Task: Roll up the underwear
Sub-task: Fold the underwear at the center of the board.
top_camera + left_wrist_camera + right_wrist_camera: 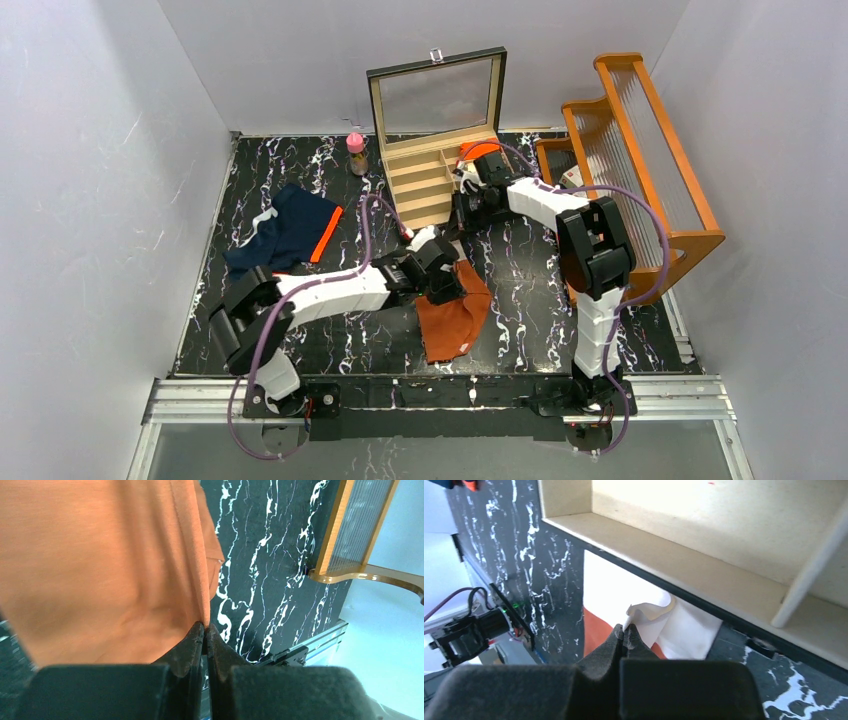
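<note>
Rust-orange soft cloth underwear (455, 318) with white waistband (689, 625), lying mid-table on black white-veined marble tabletop (520, 290), just in front of open pale wooden compartment box (425, 185). Left gripper (205, 627) clamped tight on an orange fold at the cloth's edge. Right gripper (625, 630) pinched together on a lifted waistband corner, close beside the box's front wall. Navy blue underwear with bright orange trim (285, 232) crumpled well apart at left rear. Beside the box, small pink-capped bottle (356, 150); at right, orange wooden rack (625, 140).
</note>
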### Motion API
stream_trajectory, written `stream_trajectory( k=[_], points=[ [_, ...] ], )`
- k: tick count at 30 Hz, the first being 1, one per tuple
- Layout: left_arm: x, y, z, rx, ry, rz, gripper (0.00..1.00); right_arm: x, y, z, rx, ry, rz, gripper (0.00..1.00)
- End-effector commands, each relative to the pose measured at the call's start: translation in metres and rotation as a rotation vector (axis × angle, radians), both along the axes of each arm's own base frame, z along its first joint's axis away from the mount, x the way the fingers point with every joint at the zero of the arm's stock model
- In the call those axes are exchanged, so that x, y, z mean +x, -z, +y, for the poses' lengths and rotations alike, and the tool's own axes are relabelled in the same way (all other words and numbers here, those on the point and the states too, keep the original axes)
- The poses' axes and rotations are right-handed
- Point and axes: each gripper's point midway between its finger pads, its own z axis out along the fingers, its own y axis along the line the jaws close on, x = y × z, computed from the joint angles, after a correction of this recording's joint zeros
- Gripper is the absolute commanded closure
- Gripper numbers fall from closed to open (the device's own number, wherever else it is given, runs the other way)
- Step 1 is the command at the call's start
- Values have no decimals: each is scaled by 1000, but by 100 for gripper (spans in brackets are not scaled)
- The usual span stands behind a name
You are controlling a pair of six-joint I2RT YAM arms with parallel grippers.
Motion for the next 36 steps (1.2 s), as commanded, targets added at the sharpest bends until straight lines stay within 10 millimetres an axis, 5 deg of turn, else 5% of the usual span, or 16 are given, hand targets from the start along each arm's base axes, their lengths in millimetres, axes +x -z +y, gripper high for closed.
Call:
stream_trajectory(
  k=[1, 15, 19, 25, 36],
  points=[
    [-3, -25, 55, 64, -122, -89, 100, -3, -65, 43, 153, -70, -101, 99],
    [-38, -57, 205, 164, -392, -188, 100, -43, -70, 172, 155, -194, -92, 99],
    [-45, -65, 225, 131, -433, -211, 100, -51, -67, 196, 154, -218, -91, 99],
    [-40, -77, 199, 133, -326, -223, 100, -36, -53, 181, 91, -176, -108, 99],
    [-18, -57, 118, 147, -162, -159, 100, 0, -41, 97, 60, -65, -103, 99]
  ],
)
